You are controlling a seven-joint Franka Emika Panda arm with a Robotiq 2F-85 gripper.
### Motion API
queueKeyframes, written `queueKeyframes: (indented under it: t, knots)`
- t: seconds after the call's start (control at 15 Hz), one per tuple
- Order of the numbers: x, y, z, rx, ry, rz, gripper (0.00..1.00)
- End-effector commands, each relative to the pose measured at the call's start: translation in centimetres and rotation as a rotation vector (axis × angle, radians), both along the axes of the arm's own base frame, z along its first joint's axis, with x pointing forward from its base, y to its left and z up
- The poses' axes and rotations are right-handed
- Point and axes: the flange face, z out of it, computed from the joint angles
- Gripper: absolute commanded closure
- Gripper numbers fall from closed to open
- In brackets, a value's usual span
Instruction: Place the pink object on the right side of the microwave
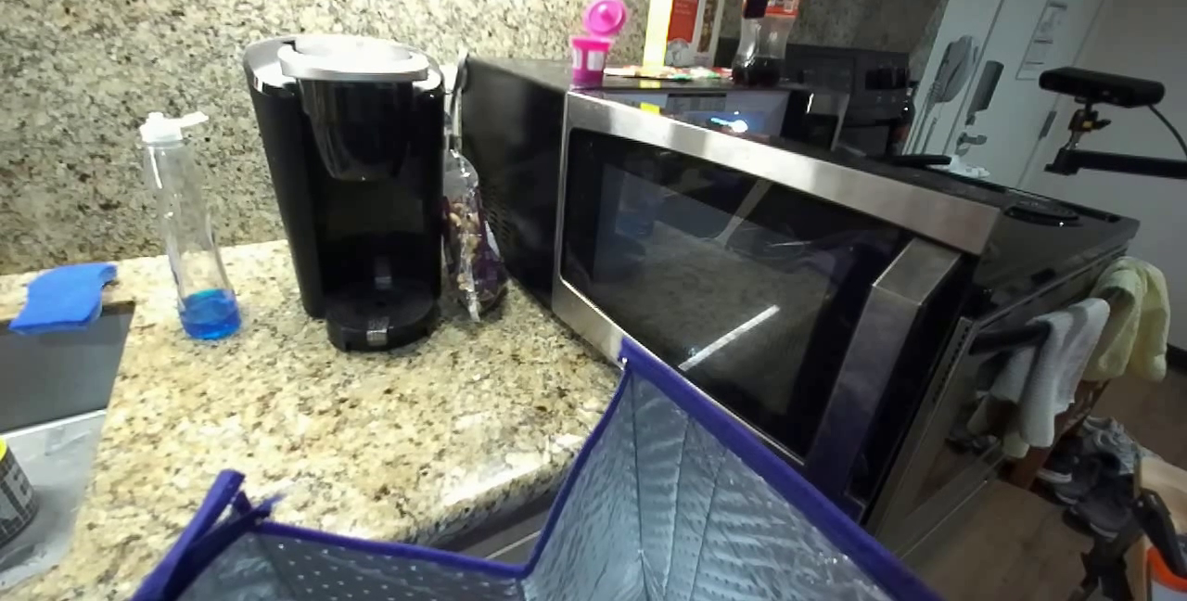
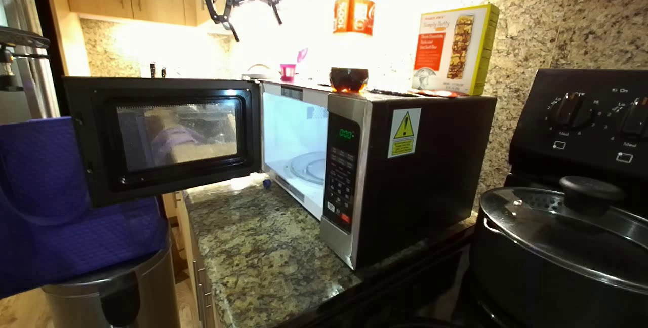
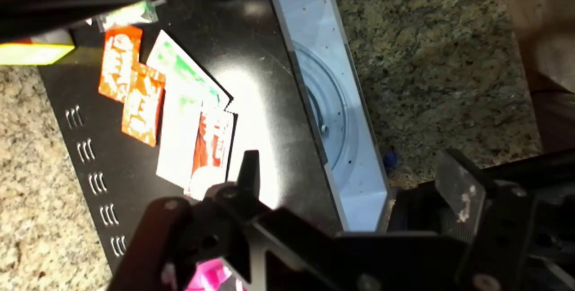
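Note:
The pink object (image 1: 590, 58) is a small magenta cup with its round lid flipped up. It stands on top of the microwave (image 1: 770, 174) near the hinge end, and it also shows in an exterior view (image 2: 288, 72). In the wrist view the pink object (image 3: 209, 275) is partly hidden behind the gripper's linkage at the bottom edge. The microwave (image 2: 425, 166) has its door open and its inside lit. My gripper (image 2: 255, 27) is open and empty, held above the microwave, apart from the pink object. In the wrist view the gripper (image 3: 355, 169) has its fingers wide apart.
A bottle with an orange label (image 1: 770, 26) and a snack box (image 2: 450, 49) stand on the microwave. Flat packets (image 3: 179, 116) lie there too. The open door (image 2: 177, 135) juts forward near a blue bag (image 2: 40, 216). A coffee maker (image 1: 352, 184) stands beside the microwave.

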Motion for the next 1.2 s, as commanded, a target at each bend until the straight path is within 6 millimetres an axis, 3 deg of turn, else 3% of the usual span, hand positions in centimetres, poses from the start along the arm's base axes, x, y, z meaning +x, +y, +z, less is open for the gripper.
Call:
queueKeyframes:
  t: [0.0, 0.4, 0.73, 1.13]
  knots:
    - [1.5, 0.6, -0.5, 0.011, -0.014, 0.153, 0.0]
    - [2.9, 2.2, -2.4, 0.119, 0.001, 0.32, 0.0]
    - [4.1, 3.6, -2.7, 0.087, -0.04, 0.544, 0.0]
    - [5.5, 4.0, -4.4, 0.149, 0.005, 0.591, 0.0]
